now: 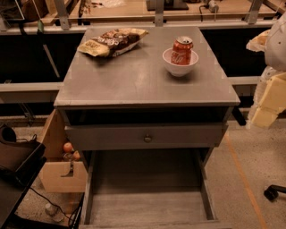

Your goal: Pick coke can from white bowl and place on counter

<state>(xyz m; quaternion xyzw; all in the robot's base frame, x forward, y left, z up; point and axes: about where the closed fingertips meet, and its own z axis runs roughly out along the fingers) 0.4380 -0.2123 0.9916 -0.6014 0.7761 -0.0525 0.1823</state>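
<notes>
At 2 o'clock on the tabletop the can stands upright inside the bowl. Your claw hangs off the right edge at 3 o'clock; it's open. Come over the rim, pinch the can mid-body, lift straight up so the bowl doesn't tip.

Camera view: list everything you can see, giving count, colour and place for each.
coke can: one, red-orange with a silver top, standing in the white bowl
white bowl: one, white, right rear of the counter
counter: one, grey, centre of view
snack bag: one, yellow and brown, lying on the counter's left rear
drawer: two, grey, the upper with a round knob, the lower pulled open, under the counter top
workbench: one, light wood, behind the counter
gripper: one, pale, at the right edge beside the counter, away from the coke can
</notes>
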